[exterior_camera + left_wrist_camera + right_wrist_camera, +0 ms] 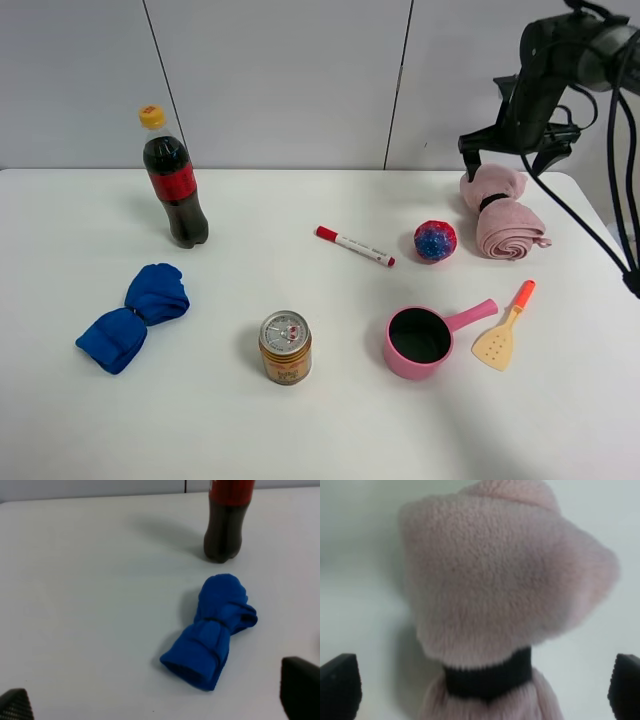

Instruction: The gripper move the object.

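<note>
the right gripper (pixel 508 163) has its jaws spread wide, one on each side of the pink towel (pixel 500 216), with bare table (pixel 300 420) showing between each fingertip (pixel 339 686) and the fluff, so it grips nothing. whether it hangs above the towel or is level with it is hard to tell. the left gripper (pixel 157 700) is also spread wide, well short of a blue cloth bundle (pixel 212 632).

only the finger ends show in either wrist view. the right wrist view is blurred and cuts off the towel's lower half. the bottle (pixel 226 522) is cut off at the top.

the towel lies at the table's far right, just right of a ball (pixel 435 240). it is fluffy, rolled and pinched in the middle by a black band (pixel 487 674), like a bow.
</note>
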You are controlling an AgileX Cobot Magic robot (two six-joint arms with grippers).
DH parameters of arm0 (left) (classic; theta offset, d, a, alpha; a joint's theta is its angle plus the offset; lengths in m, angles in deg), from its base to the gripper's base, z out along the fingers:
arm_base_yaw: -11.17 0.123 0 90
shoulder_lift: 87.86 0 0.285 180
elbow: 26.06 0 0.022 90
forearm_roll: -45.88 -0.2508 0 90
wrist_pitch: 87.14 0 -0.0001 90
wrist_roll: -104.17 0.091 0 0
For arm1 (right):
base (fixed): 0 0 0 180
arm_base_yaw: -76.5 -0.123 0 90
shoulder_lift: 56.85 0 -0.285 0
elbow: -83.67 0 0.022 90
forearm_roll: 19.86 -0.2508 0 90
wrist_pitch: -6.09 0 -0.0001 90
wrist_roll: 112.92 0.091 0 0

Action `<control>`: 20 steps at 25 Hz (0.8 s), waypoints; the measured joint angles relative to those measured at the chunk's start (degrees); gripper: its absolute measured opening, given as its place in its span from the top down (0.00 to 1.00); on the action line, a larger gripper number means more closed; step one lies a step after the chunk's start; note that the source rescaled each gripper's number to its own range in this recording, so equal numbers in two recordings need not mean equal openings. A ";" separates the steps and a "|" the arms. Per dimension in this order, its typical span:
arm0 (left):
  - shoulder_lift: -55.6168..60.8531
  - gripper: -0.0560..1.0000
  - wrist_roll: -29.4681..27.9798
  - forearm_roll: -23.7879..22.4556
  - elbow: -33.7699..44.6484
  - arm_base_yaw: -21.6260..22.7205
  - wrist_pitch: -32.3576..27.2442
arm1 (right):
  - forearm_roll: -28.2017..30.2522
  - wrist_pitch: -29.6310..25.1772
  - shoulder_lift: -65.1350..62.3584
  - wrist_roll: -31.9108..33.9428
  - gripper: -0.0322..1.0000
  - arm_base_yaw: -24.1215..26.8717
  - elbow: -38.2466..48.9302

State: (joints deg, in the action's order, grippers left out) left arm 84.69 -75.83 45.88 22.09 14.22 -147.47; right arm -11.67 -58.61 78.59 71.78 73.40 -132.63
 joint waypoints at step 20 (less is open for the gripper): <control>0.00 0.00 0.00 0.00 0.00 0.00 0.00 | -7.04 -5.17 -32.15 -5.07 0.00 -0.68 -1.96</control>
State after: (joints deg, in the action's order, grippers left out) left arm 84.69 -75.83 45.88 22.09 14.22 -147.47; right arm -18.71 -63.78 46.44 66.71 72.72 -134.59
